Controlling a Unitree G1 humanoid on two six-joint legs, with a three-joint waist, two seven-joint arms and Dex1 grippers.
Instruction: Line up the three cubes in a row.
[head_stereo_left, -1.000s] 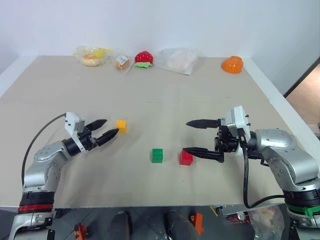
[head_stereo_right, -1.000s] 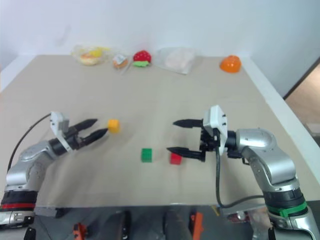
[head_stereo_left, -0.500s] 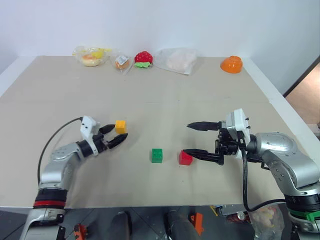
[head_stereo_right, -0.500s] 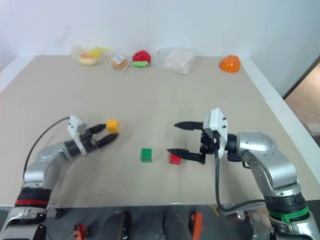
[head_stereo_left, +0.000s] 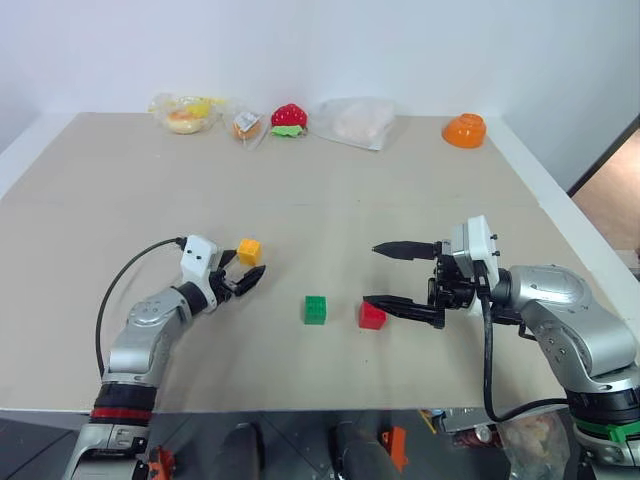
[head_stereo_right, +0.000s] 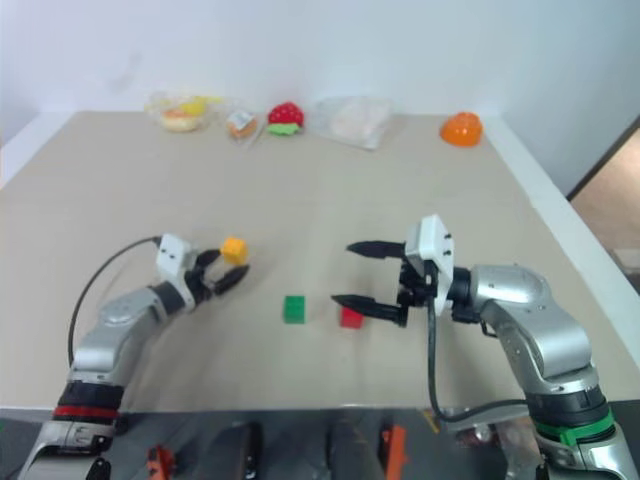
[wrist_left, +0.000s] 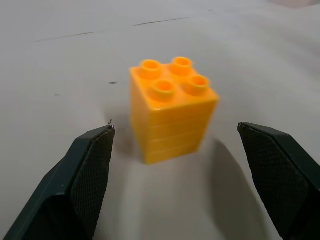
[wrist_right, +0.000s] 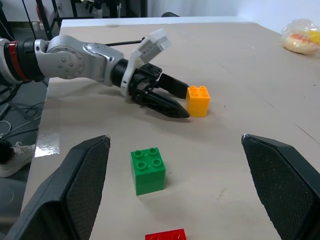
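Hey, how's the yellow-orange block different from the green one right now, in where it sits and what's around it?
The yellow-orange block sits farther back and to the left; the green block sits nearer the front edge, beside the red block. The open left gripper is at the yellow-orange block, its fingers either side without touching; no gripper is at the green block. Both are four-studded blocks resting upright on the table.
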